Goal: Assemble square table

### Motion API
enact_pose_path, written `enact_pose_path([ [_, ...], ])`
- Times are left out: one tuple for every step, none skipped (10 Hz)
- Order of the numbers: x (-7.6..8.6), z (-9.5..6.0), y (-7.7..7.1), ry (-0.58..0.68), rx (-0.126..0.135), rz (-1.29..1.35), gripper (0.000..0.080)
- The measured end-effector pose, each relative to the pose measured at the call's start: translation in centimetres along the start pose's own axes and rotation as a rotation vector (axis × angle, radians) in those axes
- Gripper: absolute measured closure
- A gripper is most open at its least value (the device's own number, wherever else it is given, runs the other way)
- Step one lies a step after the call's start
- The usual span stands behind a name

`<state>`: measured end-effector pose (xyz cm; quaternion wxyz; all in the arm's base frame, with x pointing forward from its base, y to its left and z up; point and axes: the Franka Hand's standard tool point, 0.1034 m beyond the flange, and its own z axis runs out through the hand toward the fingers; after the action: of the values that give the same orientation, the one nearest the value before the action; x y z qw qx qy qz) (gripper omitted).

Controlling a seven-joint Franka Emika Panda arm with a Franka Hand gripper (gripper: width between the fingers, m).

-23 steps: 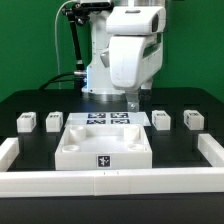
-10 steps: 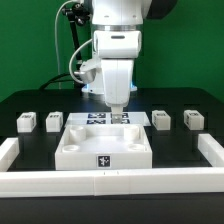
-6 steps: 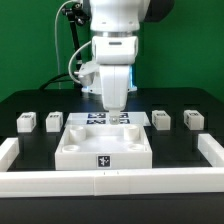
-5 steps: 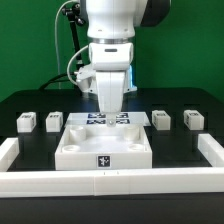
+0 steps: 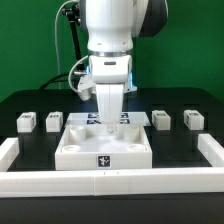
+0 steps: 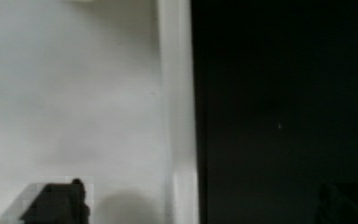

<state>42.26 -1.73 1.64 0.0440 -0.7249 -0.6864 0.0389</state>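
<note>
The square table top (image 5: 84,148), a white tray with a raised rim and a tag on its front wall, lies in the middle of the black table. Four small white tagged legs lie beside it: two on the exterior view's left (image 5: 27,122) (image 5: 54,122) and two on the right (image 5: 161,119) (image 5: 193,118). My gripper (image 5: 108,121) hangs just above the top's far rim. In the wrist view the gripper (image 6: 208,205) is open and empty. One finger (image 6: 55,203) is over the white top (image 6: 69,100); the other is over the black table.
The marker board (image 5: 92,118) lies flat just behind the table top, partly hidden by the arm. Long white border rails run along the left (image 5: 8,150), front (image 5: 110,182) and right (image 5: 212,150). The robot base stands behind.
The arm has swung toward the exterior view's left and come down, from above the marker board's right side to just over the table top's far rim. The parts have not moved.
</note>
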Motion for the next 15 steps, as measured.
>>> enact_pose_path([
  [0.1, 0.0, 0.1, -0.001, 0.0, 0.001, 0.0149],
  [0.0, 0.0, 0.1, -0.001, -0.001, 0.003, 0.0273],
  [0.0, 0.0, 0.1, -0.001, 0.0, 0.003, 0.0273],
  [0.0, 0.0, 0.1, -0.001, 0.0, 0.003, 0.0409],
  [0.0, 0.0, 0.1, -0.001, 0.0, 0.004, 0.0592],
  [-0.1, 0.0, 0.1, -0.001, 0.0, 0.004, 0.0719],
  [-0.1, 0.0, 0.1, 0.0, -0.003, 0.004, 0.0719],
  [-0.1, 0.0, 0.1, 0.0, -0.003, 0.004, 0.074],
  [-0.1, 0.0, 0.1, 0.0, -0.003, 0.004, 0.074],
  [-0.1, 0.0, 0.1, 0.0, -0.004, 0.004, 0.074],
  [-0.1, 0.0, 0.1, 0.0, -0.004, 0.004, 0.074],
  [-0.1, 0.0, 0.1, 0.0, -0.004, 0.004, 0.074],
  [0.0, 0.0, 0.2, -0.001, -0.004, -0.002, 0.074],
  [0.4, 0.0, 0.3, -0.001, -0.006, -0.01, 0.0739],
  [1.4, 0.0, 0.6, -0.003, -0.011, -0.037, 0.0739],
])
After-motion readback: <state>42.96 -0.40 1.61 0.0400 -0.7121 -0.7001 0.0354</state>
